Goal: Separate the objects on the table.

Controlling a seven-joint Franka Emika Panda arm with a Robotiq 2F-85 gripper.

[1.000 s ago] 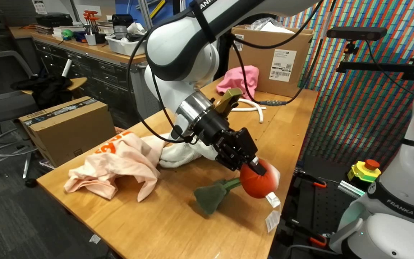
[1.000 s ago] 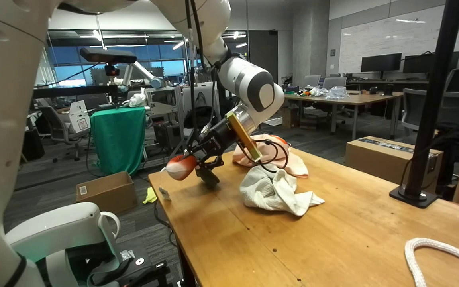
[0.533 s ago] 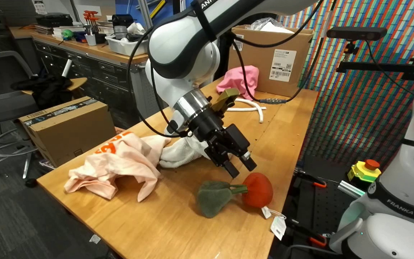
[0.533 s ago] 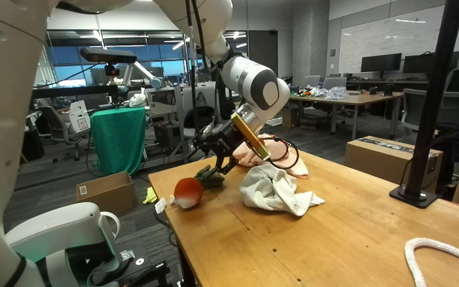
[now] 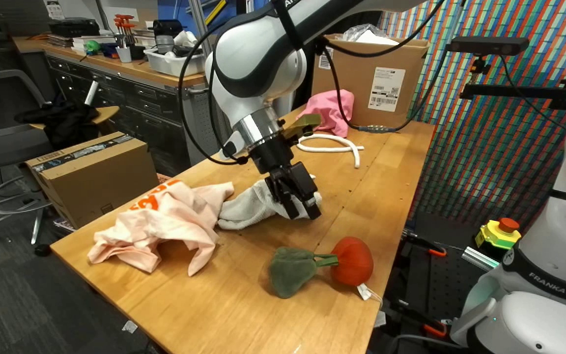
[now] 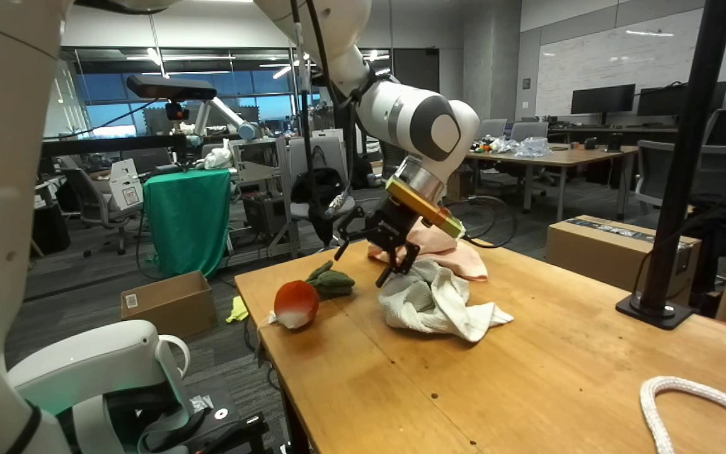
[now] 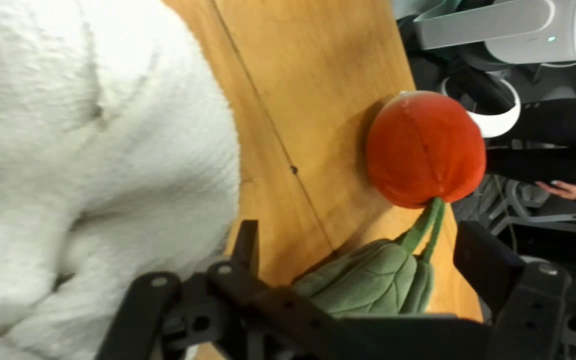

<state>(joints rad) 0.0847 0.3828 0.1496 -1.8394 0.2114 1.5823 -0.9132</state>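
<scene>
The white-grey cloth [image 6: 432,306] seems the likeliest thing to part next, since it crowds its neighbour. It lies crumpled on the bench [image 6: 527,372], to the right and near side of the pincer [image 6: 360,269] in an exterior view. The heap shows no firm long axis, though a pointed end trails off to the right there. The pincer is released, jaws spread with nothing held, tilted down just beside the cloth's edge; whether a tip touches the fabric I cannot tell. In the wrist view the cloth fills the left, mostly outside the jaws, while the gap between them faces bare bench and the green leaves of the plush toy [image 7: 418,175]. So a grip on the cloth would, I judge, call for a shift towards it before any closing. It is the only pincer here, so no choice of nearer side arises.

Further out, the peach-cream cloth [image 5: 175,223] lies to the left in an exterior view, seeming to meet the white-grey one; which is uppermost is unclear. The plush toy lies nearer and to the right, its long axis running left to right, red ball close to the bench's right edge. The pink cloth [image 5: 322,113] sits well apart at the far end, beside a large cardboard box [image 5: 356,81].
</scene>
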